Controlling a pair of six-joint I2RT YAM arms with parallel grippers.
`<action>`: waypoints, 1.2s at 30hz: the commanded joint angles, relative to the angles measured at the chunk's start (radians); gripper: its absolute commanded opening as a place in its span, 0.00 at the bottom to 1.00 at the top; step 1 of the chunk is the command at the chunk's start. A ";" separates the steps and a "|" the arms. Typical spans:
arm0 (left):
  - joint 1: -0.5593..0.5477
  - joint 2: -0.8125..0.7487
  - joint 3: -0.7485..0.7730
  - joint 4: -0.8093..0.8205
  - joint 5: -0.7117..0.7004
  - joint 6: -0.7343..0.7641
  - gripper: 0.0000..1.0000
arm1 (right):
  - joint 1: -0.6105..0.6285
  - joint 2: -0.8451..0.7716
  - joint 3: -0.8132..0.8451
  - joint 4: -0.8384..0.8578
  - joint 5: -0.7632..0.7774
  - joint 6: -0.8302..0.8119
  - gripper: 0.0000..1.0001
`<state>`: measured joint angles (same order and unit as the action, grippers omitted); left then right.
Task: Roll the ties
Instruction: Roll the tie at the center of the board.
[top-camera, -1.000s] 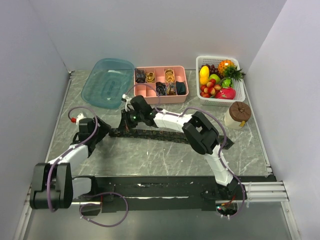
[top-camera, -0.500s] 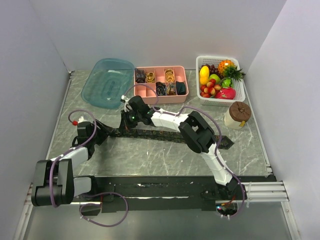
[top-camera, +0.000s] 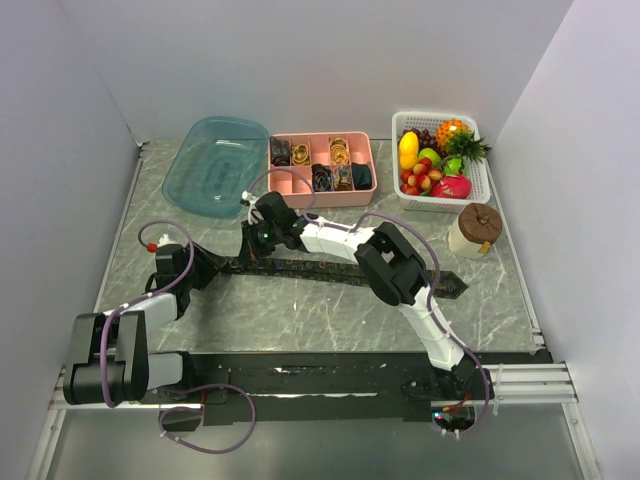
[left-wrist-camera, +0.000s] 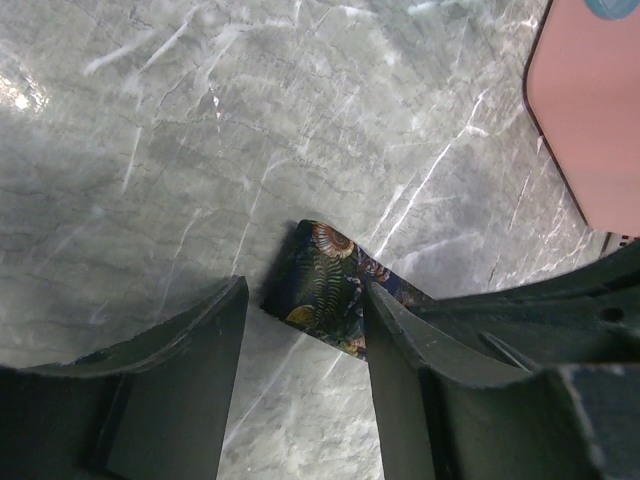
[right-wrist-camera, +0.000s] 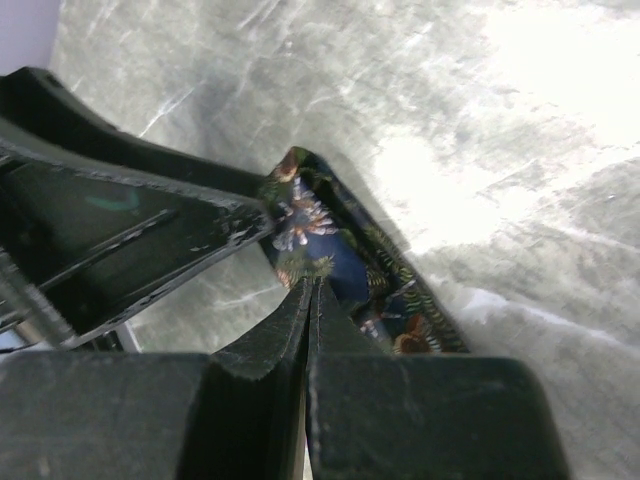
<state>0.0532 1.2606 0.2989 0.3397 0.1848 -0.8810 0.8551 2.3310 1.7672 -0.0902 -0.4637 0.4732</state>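
- Straddling the narrow end of a dark, leaf-patterned tie (left-wrist-camera: 325, 285), the left end effector (left-wrist-camera: 302, 300) stands released. Its jaws are apart on either side of the fabric, with one finger against the tie's edge. It looks placed to pinch that end and continue the coil.
- The right end effector (right-wrist-camera: 310, 290) is clenched, fingers pressed together, with its tips on or just above the same tie, just beside the left one. Whether any cloth is caught between them cannot be told. A likely reason is to pin the strip so the end does not slide.
- The tie lies flat and stretched out on the bench (top-camera: 300, 320), on the arms' side of the pink tray (top-camera: 290, 182). It runs roughly along the tray's long front wall and reaches past both ends.
- Rolled ties (top-camera: 340, 153) fill several of the tray's compartments, while others are bare. By that showing, rolling of this one has only just begun.
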 joint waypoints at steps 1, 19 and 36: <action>0.007 0.014 -0.003 0.051 -0.002 -0.004 0.55 | 0.009 0.036 0.054 -0.037 0.034 -0.022 0.00; 0.005 0.030 -0.003 0.114 0.024 0.031 0.51 | -0.005 0.102 0.138 -0.144 0.053 -0.016 0.00; 0.004 0.123 0.068 0.068 0.061 0.102 0.46 | -0.027 0.131 0.160 -0.190 0.016 -0.001 0.00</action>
<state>0.0532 1.3186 0.3115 0.3977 0.2150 -0.8059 0.8410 2.4374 1.9148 -0.2279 -0.4683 0.4816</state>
